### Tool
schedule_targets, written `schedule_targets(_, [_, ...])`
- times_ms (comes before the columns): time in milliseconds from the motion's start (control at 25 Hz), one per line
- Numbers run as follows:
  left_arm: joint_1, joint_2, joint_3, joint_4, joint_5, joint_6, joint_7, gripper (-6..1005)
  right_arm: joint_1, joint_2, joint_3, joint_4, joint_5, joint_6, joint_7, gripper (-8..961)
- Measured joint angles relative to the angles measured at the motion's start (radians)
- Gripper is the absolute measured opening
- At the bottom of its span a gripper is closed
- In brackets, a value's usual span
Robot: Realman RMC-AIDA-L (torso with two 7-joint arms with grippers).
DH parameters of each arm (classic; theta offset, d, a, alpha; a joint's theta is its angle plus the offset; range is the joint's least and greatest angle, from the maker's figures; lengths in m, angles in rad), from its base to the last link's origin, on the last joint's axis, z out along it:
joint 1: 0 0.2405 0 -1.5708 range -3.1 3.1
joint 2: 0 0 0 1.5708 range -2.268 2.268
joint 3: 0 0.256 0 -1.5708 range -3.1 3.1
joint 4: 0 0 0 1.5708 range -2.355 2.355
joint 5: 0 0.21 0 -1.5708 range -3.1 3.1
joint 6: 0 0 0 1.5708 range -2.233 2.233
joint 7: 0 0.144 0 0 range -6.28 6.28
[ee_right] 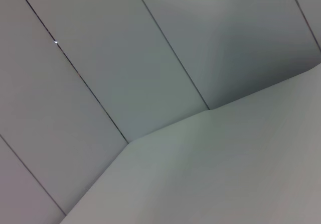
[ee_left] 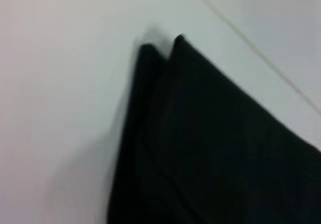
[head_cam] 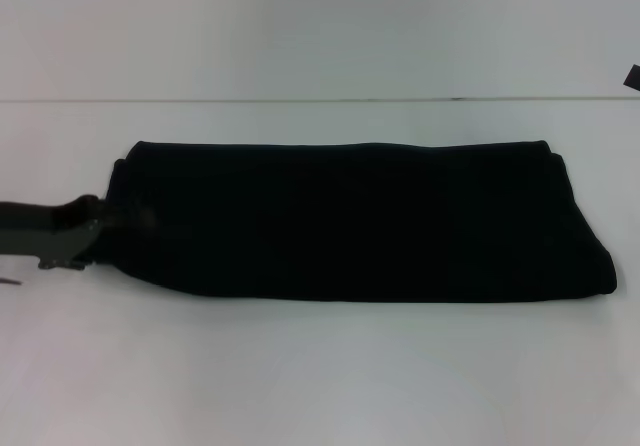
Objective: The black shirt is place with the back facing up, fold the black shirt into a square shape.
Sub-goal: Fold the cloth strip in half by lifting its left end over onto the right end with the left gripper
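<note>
The black shirt [head_cam: 360,221] lies on the white table [head_cam: 320,376], folded into a long strip that runs left to right. Its right end slants outward toward the front. My left gripper [head_cam: 105,224] reaches in from the left edge and meets the shirt's left end, where its dark tip merges with the fabric. The left wrist view shows a layered corner of the shirt [ee_left: 210,148] with two fabric edges side by side on the table. My right gripper is out of view, and the right wrist view shows only wall panels and table.
The table's back edge [head_cam: 320,100] meets a pale wall. A small dark object [head_cam: 632,76] sits at the far right edge. Bare white table surface lies in front of the shirt.
</note>
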Motion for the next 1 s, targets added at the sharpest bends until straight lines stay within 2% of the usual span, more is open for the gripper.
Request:
schedule_targets(520, [0.03,-0.006,0.004,0.003,-0.003,0.001,0.052,884,0.0,0.0,0.0,0.0,0.0,0.0,0.0,730])
schedule_targets(1000, [0.035,-0.002,-0.001,0.003,0.015,0.037,-0.027,884,0.002,0.0,0.0,0.0,0.0,-0.001,0.0,729])
